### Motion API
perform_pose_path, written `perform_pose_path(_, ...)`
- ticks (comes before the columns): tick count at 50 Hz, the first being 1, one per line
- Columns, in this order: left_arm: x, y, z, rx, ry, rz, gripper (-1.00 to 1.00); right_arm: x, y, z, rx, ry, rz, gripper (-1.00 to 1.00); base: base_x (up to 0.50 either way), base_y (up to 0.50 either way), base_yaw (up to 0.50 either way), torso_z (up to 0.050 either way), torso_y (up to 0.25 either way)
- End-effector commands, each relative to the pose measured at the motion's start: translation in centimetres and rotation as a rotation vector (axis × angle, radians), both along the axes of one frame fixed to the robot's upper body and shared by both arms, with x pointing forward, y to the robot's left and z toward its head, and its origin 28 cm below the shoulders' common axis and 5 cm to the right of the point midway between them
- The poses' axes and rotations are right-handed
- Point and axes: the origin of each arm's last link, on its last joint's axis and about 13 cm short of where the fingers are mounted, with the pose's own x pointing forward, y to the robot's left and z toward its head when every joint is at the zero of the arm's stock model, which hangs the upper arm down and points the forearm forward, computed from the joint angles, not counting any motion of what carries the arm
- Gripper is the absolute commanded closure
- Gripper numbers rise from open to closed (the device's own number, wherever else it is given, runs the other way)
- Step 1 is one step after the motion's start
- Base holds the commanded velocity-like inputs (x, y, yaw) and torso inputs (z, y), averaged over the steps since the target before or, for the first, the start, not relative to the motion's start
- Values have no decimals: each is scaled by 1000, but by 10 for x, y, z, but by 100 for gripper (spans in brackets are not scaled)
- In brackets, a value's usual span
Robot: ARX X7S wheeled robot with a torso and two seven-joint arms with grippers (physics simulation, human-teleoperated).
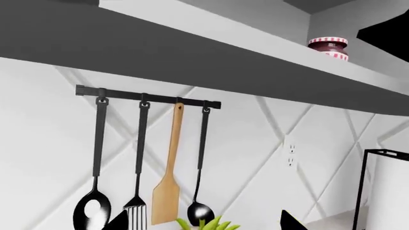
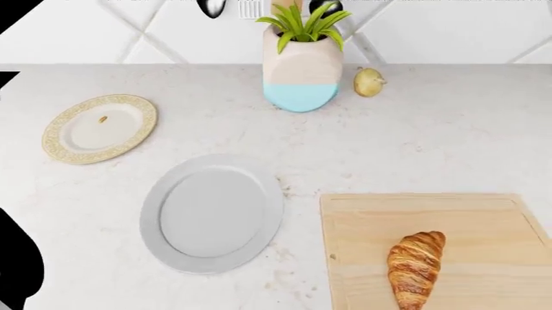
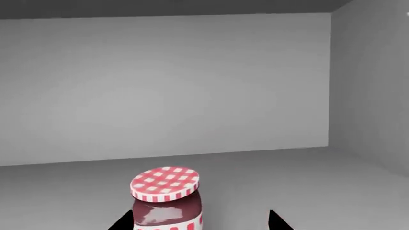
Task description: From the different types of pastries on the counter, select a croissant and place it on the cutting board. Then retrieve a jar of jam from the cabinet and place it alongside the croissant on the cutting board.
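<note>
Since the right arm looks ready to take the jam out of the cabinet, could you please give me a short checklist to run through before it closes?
1. Croissant on the cutting board: ok.
2. Free board space beside the croissant: ok.
3. Jar of jam upright on the cabinet floor: ok.
4. Right gripper open: ok, tips apart.
5. Jar centred between the tips: not ok, it sits nearer one tip.
6. Left gripper clear of the jar: ok.
</note>
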Motion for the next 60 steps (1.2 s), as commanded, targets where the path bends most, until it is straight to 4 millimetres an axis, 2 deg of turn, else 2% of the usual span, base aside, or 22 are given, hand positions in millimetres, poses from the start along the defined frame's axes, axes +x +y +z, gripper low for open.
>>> perform_pose_path(1,-3,0,0,-3,1,5,-100,0,0,0,0,0,2,-100,223,0,0,0,0)
perform_pose_path(28,-5,4,0,-7,-2,14,-100,0,0,0,0,0,2,-100,24,0,0,0,0)
perform_pose_path(34,-4,4,1,-10,-2,17,-100,0,0,0,0,0,2,-100,95,441,0,0,0)
perform_pose_path(60,-3,4,-1,-7,5,19,-100,0,0,0,0,0,2,-100,55,0,0,0,0)
